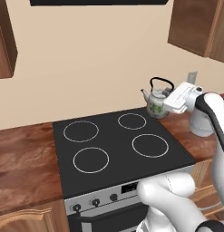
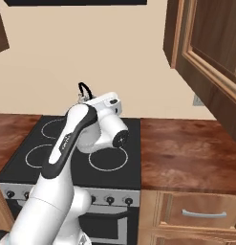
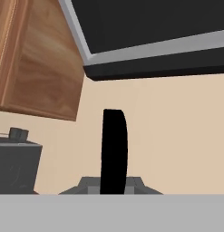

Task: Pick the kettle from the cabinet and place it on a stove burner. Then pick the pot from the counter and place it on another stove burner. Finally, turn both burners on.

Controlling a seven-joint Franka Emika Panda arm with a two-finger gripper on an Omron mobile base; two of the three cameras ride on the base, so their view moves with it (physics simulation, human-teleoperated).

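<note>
The kettle [image 1: 156,102], whitish with a green leaf print and a thin black arched handle, hangs low over the back right corner of the black cooktop [image 1: 114,146], just right of the back right burner [image 1: 132,121]. My gripper [image 1: 167,100] reaches it from the right and is shut on it. In the hand view, the black handle [image 3: 114,147] stands upright between my gripper [image 3: 114,182] fingers. From the right base view, the arm hides the kettle except for the handle's loop [image 2: 83,89]. The pot is out of view.
The other three burners lie bare, the nearest being the front right burner [image 1: 150,145]. The reddish-brown counter [image 2: 186,148] flanks the range on both sides. The knobs [image 1: 95,202] line the steel front. A wall cabinet [image 1: 197,27] hangs upper right, its door [image 2: 210,52] swung out.
</note>
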